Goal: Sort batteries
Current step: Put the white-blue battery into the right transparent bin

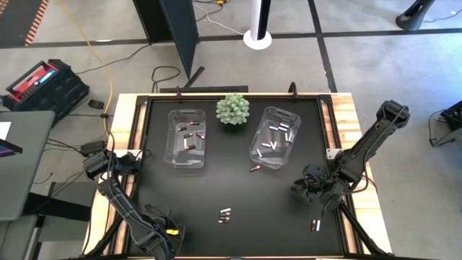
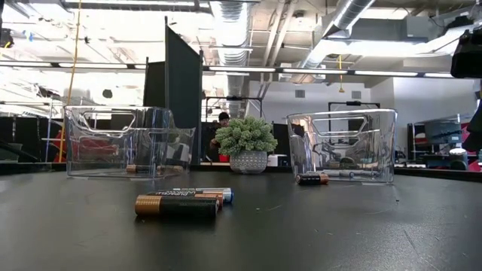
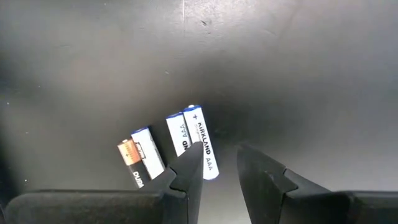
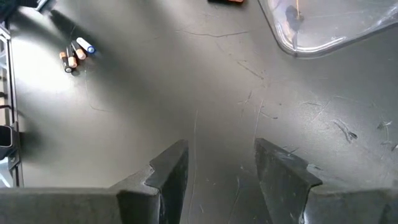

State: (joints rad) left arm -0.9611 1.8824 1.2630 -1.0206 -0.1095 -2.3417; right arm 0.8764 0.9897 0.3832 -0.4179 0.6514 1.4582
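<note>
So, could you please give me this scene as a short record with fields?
left bin: clear, holds dark batteries
right bin: clear, holds pale batteries
loose cluster: near front edge
stray by right bin: dark battery
stray front right: two batteries
plant: between bins
left gripper: front left, open
right gripper: right side, open

We count two clear bins: the left bin [image 1: 186, 137] and the right bin [image 1: 275, 136]. Between them stands one green spiky plant [image 1: 232, 109]. Two arms reach in, so there are two pincers, the left pincer [image 3: 219, 163] and the right pincer [image 4: 220, 167].

Loose on the surface [image 1: 173, 191] we see a front cluster of batteries [image 1: 225, 214], roughly three, one lone battery [image 1: 254, 169] by the right bin, and one pair [image 1: 315, 225] near the right edge. We cannot reliably count the cells inside the bins.
</note>
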